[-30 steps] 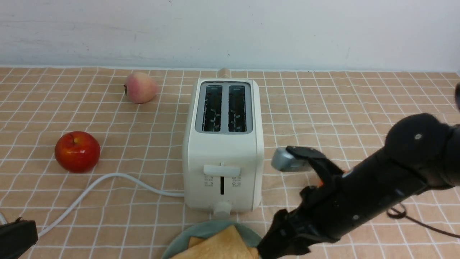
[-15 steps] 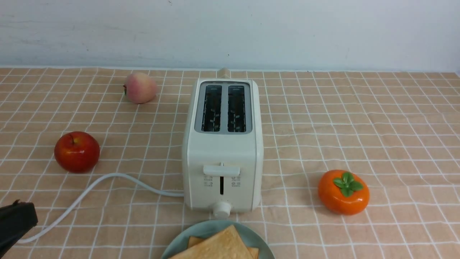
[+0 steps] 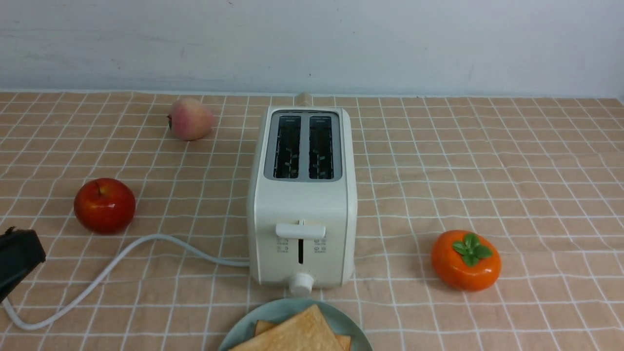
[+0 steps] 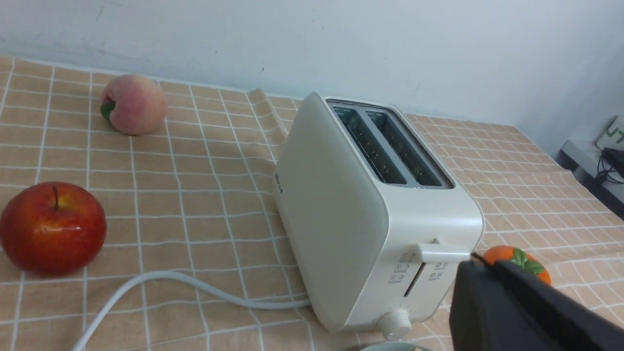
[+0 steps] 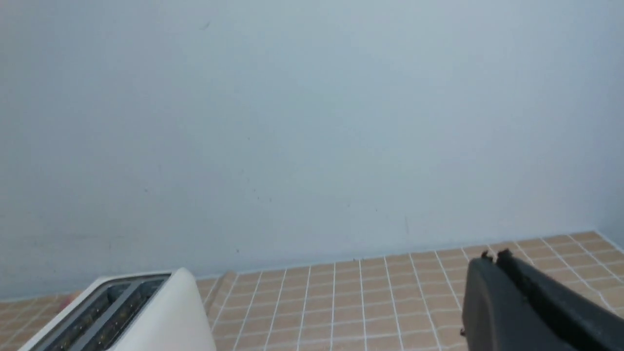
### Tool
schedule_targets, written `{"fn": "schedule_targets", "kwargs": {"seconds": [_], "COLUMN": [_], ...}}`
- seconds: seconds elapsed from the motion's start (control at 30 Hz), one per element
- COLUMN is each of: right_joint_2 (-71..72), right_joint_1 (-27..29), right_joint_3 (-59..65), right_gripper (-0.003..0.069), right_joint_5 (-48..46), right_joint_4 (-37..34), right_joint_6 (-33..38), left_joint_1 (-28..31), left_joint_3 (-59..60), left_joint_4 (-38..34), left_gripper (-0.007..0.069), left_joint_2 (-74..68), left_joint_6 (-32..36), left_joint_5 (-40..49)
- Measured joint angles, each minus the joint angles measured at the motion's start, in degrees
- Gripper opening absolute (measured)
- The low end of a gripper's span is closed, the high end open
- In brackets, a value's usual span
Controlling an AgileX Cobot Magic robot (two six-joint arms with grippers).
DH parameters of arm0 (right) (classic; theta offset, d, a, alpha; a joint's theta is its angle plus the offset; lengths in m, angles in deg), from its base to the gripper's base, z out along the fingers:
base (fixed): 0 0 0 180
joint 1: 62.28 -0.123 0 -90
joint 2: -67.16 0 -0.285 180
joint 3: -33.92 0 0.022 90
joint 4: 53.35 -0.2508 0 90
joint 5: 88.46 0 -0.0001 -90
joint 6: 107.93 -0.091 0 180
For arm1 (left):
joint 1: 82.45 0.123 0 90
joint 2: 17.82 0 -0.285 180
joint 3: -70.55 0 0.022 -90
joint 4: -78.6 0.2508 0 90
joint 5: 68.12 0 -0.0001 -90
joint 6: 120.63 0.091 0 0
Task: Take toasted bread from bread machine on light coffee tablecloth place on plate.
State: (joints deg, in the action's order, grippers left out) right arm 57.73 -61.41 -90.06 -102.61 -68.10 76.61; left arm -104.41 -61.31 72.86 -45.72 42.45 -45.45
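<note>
Your left gripper (image 4: 475,265) was closed, fingers (image 4: 512,307) pressed tip to tip. Your right gripper (image 5: 493,257) was closed too, fingertips (image 5: 485,265) together.

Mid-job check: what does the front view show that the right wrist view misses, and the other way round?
Only the front view: the toasted bread lying on the plate, the red apple, the orange persimmon and the left gripper. Only the right wrist view: the right gripper, shut. Both: the bread machine, no toast in its slots, on the light coffee tablecloth.

Cream toaster (image 3: 302,219), tan white-gridded cloth (image 3: 487,161), seemingly mint plate (image 3: 341,324)
</note>
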Motion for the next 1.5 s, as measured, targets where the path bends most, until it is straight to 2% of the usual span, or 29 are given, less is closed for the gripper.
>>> {"fn": "schedule_targets", "kwargs": {"seconds": [0.2,0.9,1.07,1.2,1.27,1.37,1.5], "right_joint_2": [1.7,1.7,1.7,1.7,1.7,1.7,1.7], "right_joint_1": [0.0,0.0,0.0,0.0,0.0,0.0,0.0], "right_joint_3": [3.6,3.7,3.7,3.7,3.7,3.7,3.7], "right_gripper": [-0.0004,0.0014,0.0021,0.0025,0.0027,0.0030,0.0034], "right_joint_5": [6.0,6.2,6.3,6.3,6.3,6.3,6.3], "right_joint_4": [-0.5,-0.9,-0.9,-0.9,-0.9,-0.9,-0.9], "right_joint_6": [0.0,0.1,0.1,0.1,0.1,0.1,0.1], "left_joint_1": [0.0,0.0,0.3,4.6,10.0,14.3,16.7], "left_joint_3": [0.0,0.2,5.7,14.0,20.6,27.2,30.4], "left_joint_4": [-0.1,-0.2,0.4,-0.6,-1.6,-2.1,-0.8], "left_gripper": [-0.0014,-0.0013,-0.0013,-0.0012,-0.0010,-0.0008,-0.0005], "left_joint_2": [0.0,0.0,1.1,6.2,11.4,16.9,20.5], "left_joint_6": [0.0,0.0,0.0,0.0,0.0,0.0,0.0], "left_joint_5": [-0.2,-0.6,-4.0,-9.2,-12.5,-14.0,-8.8]}}
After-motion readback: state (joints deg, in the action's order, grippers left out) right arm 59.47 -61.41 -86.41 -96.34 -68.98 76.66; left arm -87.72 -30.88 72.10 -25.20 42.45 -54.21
